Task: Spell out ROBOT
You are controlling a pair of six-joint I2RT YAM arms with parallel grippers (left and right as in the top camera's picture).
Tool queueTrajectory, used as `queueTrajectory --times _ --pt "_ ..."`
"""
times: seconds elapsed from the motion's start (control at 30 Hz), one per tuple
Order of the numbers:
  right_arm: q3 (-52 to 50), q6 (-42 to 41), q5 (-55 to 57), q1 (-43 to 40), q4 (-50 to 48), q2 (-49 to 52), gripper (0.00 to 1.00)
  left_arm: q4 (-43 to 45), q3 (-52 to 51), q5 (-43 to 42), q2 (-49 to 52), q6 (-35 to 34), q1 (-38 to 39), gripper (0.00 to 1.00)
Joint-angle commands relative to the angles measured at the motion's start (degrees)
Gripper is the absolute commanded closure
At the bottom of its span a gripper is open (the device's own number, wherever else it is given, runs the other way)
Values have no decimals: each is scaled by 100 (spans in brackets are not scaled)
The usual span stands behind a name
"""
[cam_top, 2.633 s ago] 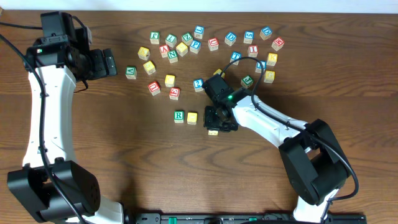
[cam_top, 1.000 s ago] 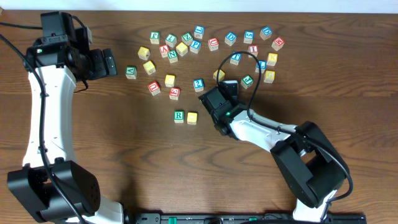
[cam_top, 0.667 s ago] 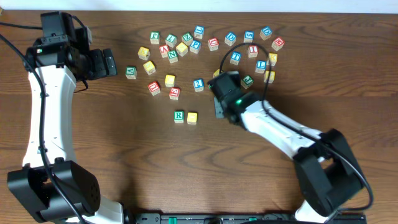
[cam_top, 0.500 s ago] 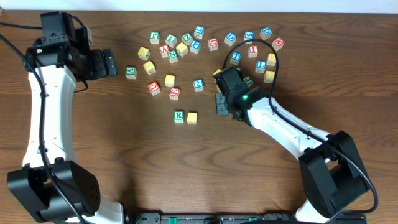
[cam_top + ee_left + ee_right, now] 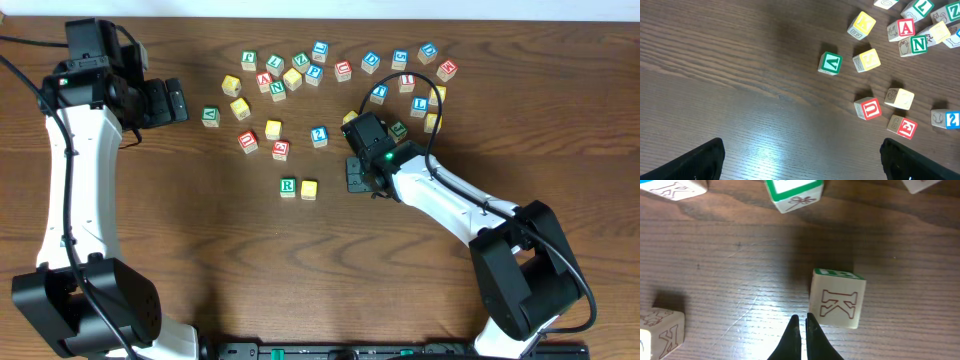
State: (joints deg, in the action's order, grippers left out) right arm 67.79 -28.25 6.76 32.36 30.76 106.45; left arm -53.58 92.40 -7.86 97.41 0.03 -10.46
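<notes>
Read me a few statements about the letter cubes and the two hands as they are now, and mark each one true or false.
1. The green R cube and a yellow cube sit side by side. True.
2. The right hand grips a cube. False: its fingers are shut on nothing, next to a K-sided cube.
3. The left hand is open. True.
4. The left hand hovers over the R cube. False: it is at the left edge of the scattered cubes, well away from the R.
5. Five cubes already form a row. False: only the R and the yellow cube are lined up.
</notes>
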Motion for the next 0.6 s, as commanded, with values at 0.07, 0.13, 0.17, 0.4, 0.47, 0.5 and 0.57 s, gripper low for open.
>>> queueTrajectory --times 0.07,0.13,0.17,0.4,0.47,0.5,0.57 --pt "2 -219 188 -13 -57 37 99 -13 122 -52 -85 17 -13 2" --pt "4 -260 188 -26 -101 26 99 -13 122 -52 -85 17 -13 2" --pt "4 -260 188 -37 -105 17 99 -13 122 -52 -85 17 -13 2" --pt "2 -455 195 -254 13 4 99 -13 120 -52 -85 17 -13 2" --pt "2 -455 195 -260 20 4 99 -13 122 -52 -85 17 -13 2" --pt "2 -459 212 -260 24 7 99 -13 120 -52 -85 17 -13 2" --pt "2 -516 227 -260 35 7 99 -13 120 -52 -85 17 -13 3"
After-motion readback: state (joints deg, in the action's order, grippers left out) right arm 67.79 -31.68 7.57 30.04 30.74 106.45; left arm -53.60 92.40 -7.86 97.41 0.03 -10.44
